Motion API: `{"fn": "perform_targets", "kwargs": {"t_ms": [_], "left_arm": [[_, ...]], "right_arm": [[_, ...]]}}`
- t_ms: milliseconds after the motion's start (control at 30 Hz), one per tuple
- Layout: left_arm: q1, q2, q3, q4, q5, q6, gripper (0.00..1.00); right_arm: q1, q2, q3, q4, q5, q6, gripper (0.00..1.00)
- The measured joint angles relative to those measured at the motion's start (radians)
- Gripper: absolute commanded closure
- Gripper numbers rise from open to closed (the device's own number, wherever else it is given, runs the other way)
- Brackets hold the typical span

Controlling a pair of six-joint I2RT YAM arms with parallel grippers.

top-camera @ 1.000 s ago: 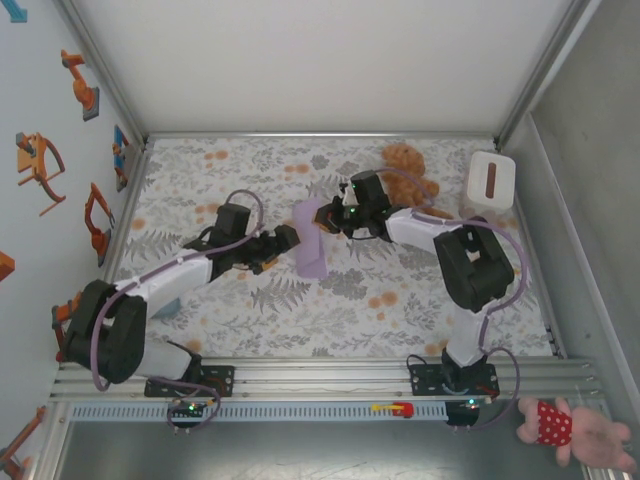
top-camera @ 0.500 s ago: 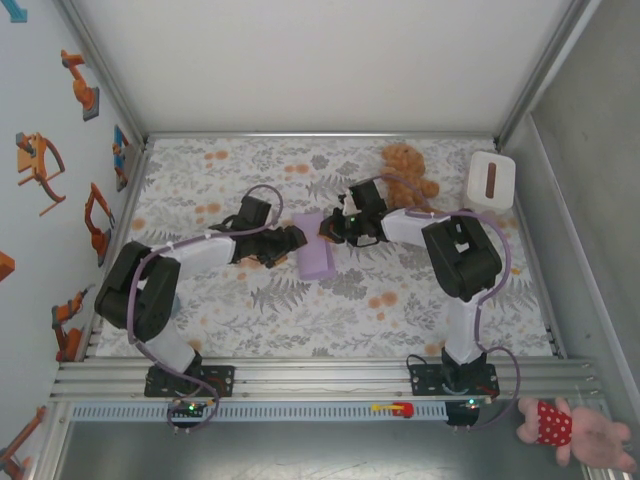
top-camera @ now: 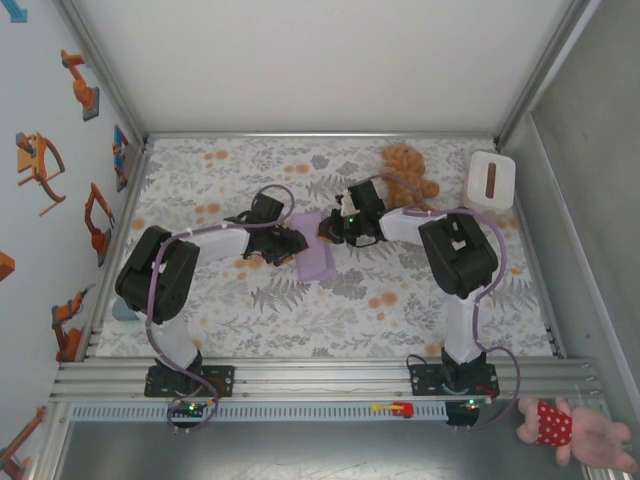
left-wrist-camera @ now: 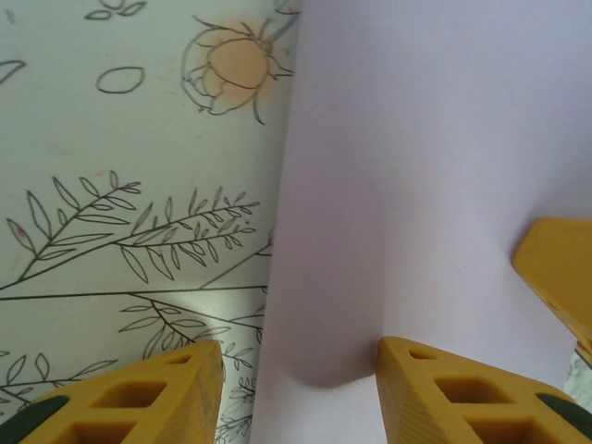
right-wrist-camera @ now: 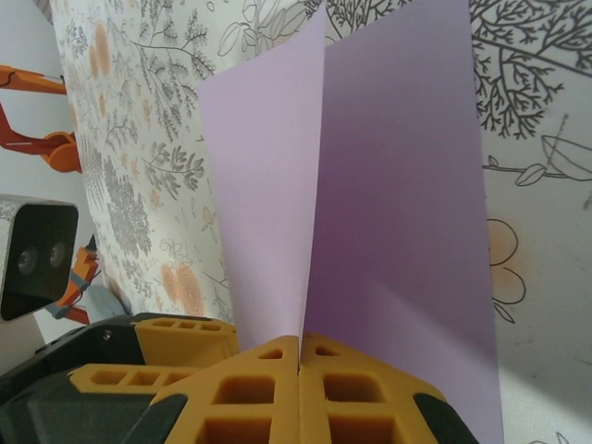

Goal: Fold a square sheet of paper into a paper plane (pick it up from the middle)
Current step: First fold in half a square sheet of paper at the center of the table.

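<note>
- Square sheet of paper (top-camera: 318, 250): lavender, folded along one crease, it lay mid-table on the floral cloth (top-camera: 200, 170) between your two grippers. The brown teddy bear (top-camera: 404, 165) and white box (top-camera: 490, 178) stood close together at the far right.
- Your right gripper (right-wrist-camera: 299, 344): its jaws were pressed together on the free edge of the upper layer, with the lower layer showing beyond it.
- Your left gripper (left-wrist-camera: 296, 361): its jaws were partly apart and straddled the sheet's long edge, one finger over paper and the other over cloth. Nothing was visibly clamped between these jaws.
- Step in hand, as judged: you were on the first centre fold, with no nose or wings formed.
- Next move, as judged: you needed to close the left jaws squarely on that edge, with the right pinch held so the thin sheet neither slipped nor buckled.
</note>
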Motion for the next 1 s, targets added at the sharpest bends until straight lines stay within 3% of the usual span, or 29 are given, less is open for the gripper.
{"fn": "perform_targets", "kwargs": {"t_ms": [233, 567, 1000], "left_arm": [[-0.007, 0.032, 0.051, -0.071, -0.030, -0.010, 0.58], [-0.034, 0.094, 0.166, -0.220, -0.101, -0.035, 0.58], [-0.048, 0.162, 0.271, -0.343, -0.132, -0.080, 0.53]], "right_arm": [[-0.014, -0.011, 0.017, -0.077, 0.037, -0.045, 0.67], [-0.073, -0.152, 0.016, -0.208, 0.190, -0.133, 0.66], [-0.072, -0.163, 0.008, -0.258, 0.211, -0.188, 0.66]]}}
